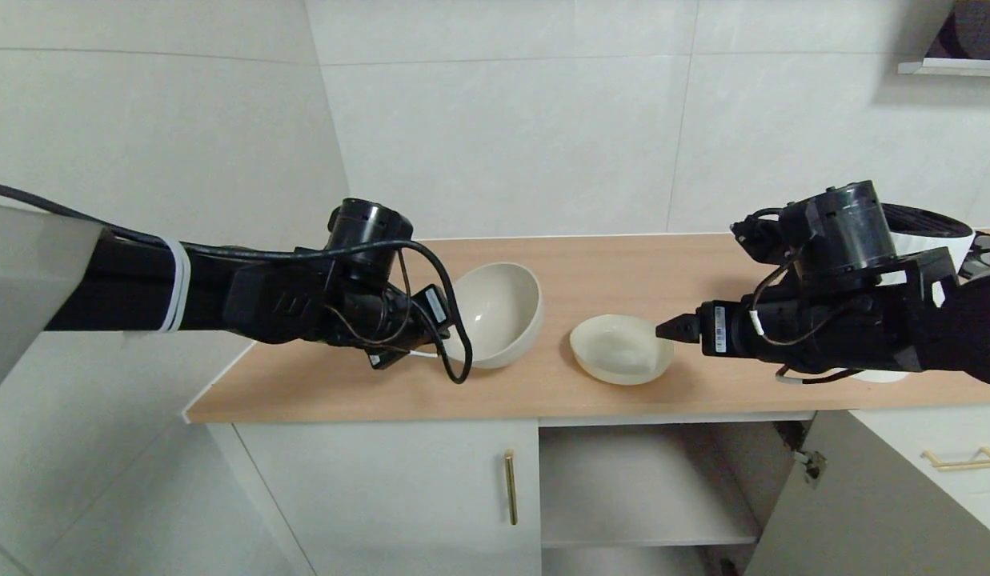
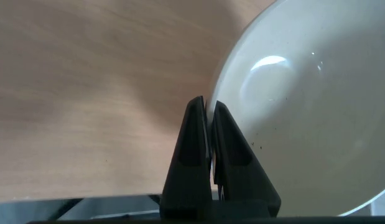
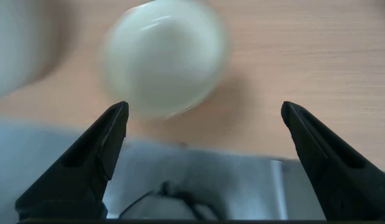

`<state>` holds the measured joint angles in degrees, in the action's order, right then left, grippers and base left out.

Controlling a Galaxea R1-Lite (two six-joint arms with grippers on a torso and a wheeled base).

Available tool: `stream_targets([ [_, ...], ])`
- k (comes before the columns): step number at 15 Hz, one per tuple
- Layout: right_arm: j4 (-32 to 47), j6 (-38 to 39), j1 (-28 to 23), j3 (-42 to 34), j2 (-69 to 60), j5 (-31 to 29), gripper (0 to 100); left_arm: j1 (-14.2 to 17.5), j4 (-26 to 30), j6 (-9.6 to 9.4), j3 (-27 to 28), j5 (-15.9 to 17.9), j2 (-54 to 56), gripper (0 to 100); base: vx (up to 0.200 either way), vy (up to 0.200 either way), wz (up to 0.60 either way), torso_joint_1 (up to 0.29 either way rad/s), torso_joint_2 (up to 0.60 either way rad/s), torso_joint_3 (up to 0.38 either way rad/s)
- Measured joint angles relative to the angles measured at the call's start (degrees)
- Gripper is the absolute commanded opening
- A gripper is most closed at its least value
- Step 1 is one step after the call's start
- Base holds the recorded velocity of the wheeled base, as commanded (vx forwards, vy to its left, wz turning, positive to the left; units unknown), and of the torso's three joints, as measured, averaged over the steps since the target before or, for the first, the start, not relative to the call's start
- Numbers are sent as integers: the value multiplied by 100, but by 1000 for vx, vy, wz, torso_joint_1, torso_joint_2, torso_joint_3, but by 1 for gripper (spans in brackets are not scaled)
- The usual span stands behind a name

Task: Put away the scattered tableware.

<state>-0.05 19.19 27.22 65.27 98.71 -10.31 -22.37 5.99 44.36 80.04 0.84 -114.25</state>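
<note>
1. The left gripper (image 1: 450,324) is clamped on the rim of the large bowl (image 1: 499,312). In the left wrist view the gripper (image 2: 209,109) has its two fingers (image 2: 193,140) pressed together with the thin rim of the large bowl (image 2: 304,112) between them.
2. The large bowl is cream-coloured and tilted on its side over the wooden desk (image 1: 623,264), with its mouth turned toward the left arm. Whether its lower edge rests on the desk cannot be told.
3. The small bowl (image 1: 623,348) stands upright on the desk at 3 o'clock of the large bowl, near it but apart.
4. The right gripper (image 1: 675,330) is at 3 o'clock of the small bowl, with its tip just at the rim; contact cannot be told.
5. In the right wrist view the right gripper (image 3: 203,106) has its fingers (image 3: 108,140) spread wide. The small bowl (image 3: 164,59) lies ahead of them, not between them.
6. At 6 o'clock of the small bowl, under the desk edge, a cupboard stands with its door (image 1: 871,496) swung wide and a bare shelf (image 1: 639,496) inside.
</note>
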Motion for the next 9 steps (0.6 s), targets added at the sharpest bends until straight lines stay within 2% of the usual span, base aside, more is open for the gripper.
stream_targets([
  [2, -5, 148, 17, 201, 400, -605, 100, -4, 17, -7, -151, 495, 234, 0, 0, 0, 0, 0, 0, 0],
  [4, -13, 330, 30, 405, 780, -775, 100, -4, 24, -9, -325, 956, 477, 0, 0, 0, 0, 0, 0, 0],
  [9, -429, 475, 32, 584, 1425, -1053, 100, 5, 26, -11, -419, 996, 690, 0, 0, 0, 0, 0, 0, 0],
])
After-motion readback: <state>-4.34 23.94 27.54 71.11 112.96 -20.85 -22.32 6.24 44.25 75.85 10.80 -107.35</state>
